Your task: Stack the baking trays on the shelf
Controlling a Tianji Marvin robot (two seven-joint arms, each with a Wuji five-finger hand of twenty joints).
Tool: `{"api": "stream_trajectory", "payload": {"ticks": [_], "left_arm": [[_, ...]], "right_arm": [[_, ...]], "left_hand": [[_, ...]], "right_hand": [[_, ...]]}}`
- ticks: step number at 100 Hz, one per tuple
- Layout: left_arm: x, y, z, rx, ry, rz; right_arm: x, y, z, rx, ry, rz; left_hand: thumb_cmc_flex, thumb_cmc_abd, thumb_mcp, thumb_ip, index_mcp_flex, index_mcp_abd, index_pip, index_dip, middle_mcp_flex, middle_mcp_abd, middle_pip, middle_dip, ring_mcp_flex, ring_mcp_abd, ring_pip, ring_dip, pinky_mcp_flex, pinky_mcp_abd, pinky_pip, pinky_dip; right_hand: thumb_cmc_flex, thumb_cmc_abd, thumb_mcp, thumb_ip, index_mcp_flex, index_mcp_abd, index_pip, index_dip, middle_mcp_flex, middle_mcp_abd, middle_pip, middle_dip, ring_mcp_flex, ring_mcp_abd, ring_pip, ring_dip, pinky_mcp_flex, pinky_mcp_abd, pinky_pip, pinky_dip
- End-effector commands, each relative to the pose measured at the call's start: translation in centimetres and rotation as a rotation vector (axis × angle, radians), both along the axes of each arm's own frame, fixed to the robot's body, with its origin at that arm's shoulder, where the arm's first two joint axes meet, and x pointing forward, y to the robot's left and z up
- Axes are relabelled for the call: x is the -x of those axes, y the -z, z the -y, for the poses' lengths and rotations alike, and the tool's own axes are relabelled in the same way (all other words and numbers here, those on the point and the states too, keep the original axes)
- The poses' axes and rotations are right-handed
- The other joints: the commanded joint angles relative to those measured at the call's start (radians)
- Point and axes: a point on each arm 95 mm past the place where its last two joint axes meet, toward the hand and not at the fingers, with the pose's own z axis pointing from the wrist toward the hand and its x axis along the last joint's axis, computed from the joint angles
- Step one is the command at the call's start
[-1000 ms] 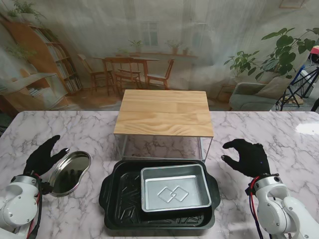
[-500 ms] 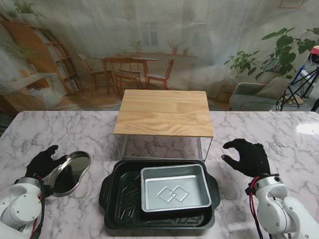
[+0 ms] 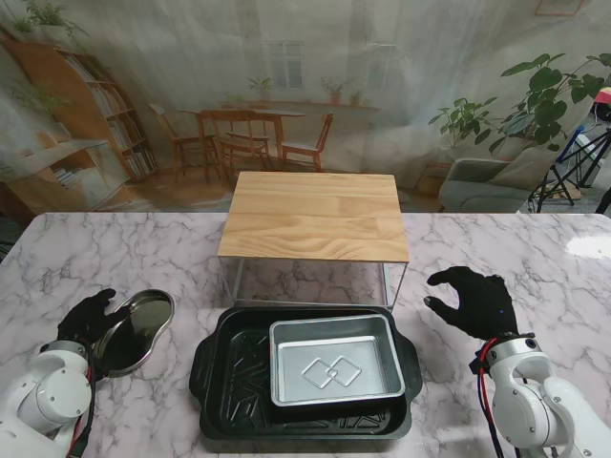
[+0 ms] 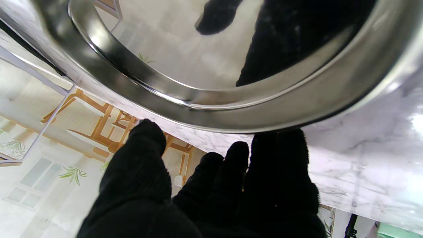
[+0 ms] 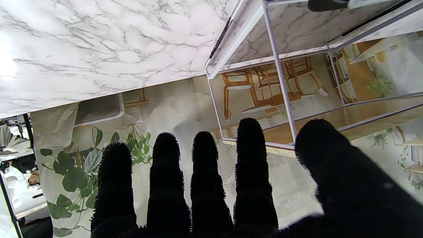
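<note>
A shiny oval steel tray (image 3: 138, 329) lies on the marble table at my left, and it fills the upper half of the left wrist view (image 4: 205, 66). My left hand (image 3: 88, 320) sits at its left rim; its fingertips (image 4: 281, 148) reach the rim edge, fingers apart, gripping nothing. A large black baking tray (image 3: 215, 372) lies in the middle near me, with a silver rectangular tray (image 3: 334, 367) resting inside it. Beyond them stands the shelf (image 3: 315, 215), a wooden top on a white wire frame (image 5: 277, 66). My right hand (image 3: 475, 301) hovers open to the right of the shelf, fingers spread (image 5: 211, 185).
The marble table (image 3: 496, 239) runs to both sides of the shelf. A printed room backdrop hangs behind its far edge. The space under the shelf's wooden top shows only table surface.
My left hand has come down and closed in on the oval tray's left rim. The right hand and the trays in the middle have not moved.
</note>
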Motion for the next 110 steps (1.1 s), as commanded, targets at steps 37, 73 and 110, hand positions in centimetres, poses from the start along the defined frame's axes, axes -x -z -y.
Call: {"api": "stream_trajectory", "payload": {"ticks": [37,73,110], "left_arm": [[0.2,0.4,0.4,0.009,0.008,-0.077],[0.2,-0.4,-0.4,-0.077,0.016,-0.12],[-0.1,0.2,0.2,-0.196,0.023,-0.11]], "right_arm": [[0.0,0.3,0.0,-0.003,0.004,-0.013],[-0.1,0.4,0.0,-0.003,0.003,-0.014],[-0.2,0.4,-0.1,-0.003,0.002,-0.02]], "left_hand": [[0.066,-0.001,0.032,0.025,0.018,0.002,0.033,0.01,-0.005,-0.007,0.117,0.017,0.091,0.024,0.03,0.009,0.044,-0.035,0.074,0.024],[0.128,-0.032,0.108,0.066,-0.024,-0.079,0.027,-0.002,-0.079,-0.083,0.2,-0.011,0.131,-0.009,0.118,0.087,0.098,-0.068,0.2,0.062],[0.093,-0.126,0.155,0.037,-0.019,-0.124,0.055,-0.018,-0.044,-0.114,0.266,0.05,0.16,-0.044,0.169,0.174,0.135,-0.102,0.276,0.079]], "right_hand": [[-0.022,0.036,-0.013,0.028,0.018,-0.016,-0.006,0.023,0.012,0.006,0.019,0.004,-0.002,0.007,-0.044,0.008,-0.008,-0.021,-0.017,0.016],[-0.023,0.036,-0.015,0.028,0.019,-0.015,-0.009,0.024,0.015,0.009,0.019,0.003,-0.001,0.008,-0.045,0.008,-0.008,-0.019,-0.017,0.017],[-0.025,0.035,-0.016,0.028,0.019,-0.012,-0.01,0.024,0.015,0.01,0.018,0.003,0.0,0.008,-0.045,0.009,-0.008,-0.019,-0.017,0.018]]}}
